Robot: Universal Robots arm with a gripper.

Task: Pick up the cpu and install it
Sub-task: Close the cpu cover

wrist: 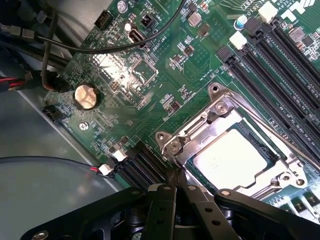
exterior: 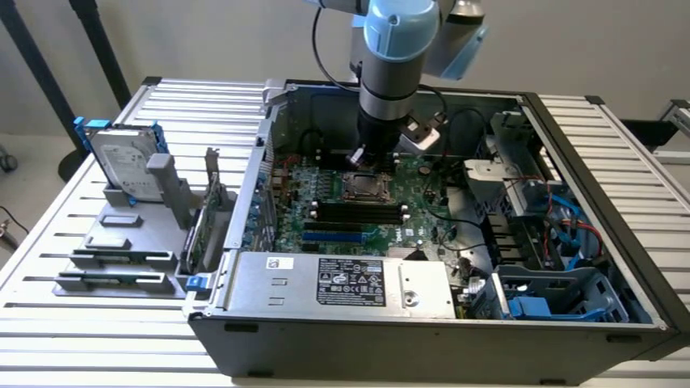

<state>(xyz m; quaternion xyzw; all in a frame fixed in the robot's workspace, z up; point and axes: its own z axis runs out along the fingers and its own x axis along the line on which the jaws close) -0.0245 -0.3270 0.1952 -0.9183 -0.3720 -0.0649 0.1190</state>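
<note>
The arm reaches down into the open computer case (exterior: 561,323), which lies on its side on a slatted table (exterior: 65,356); the gripper (wrist: 176,180) hangs over the green motherboard (wrist: 150,100) just beside the CPU socket (wrist: 220,107), its black fingers (wrist: 162,205) pressed together with nothing between them; the cpu (wrist: 231,159) sits flat inside the socket's metal frame, its pale silver top showing, close to the fingertips but not held; black memory slots (wrist: 280,65) run alongside the socket, and a round coin battery (wrist: 85,96) lies on the board well apart from it; in the exterior view a power supply (exterior: 345,284) fills the near edge of the case, and at that view's left a hard drive (exterior: 121,162) with blue rails stands upright on a grey tray (exterior: 119,267).
</note>
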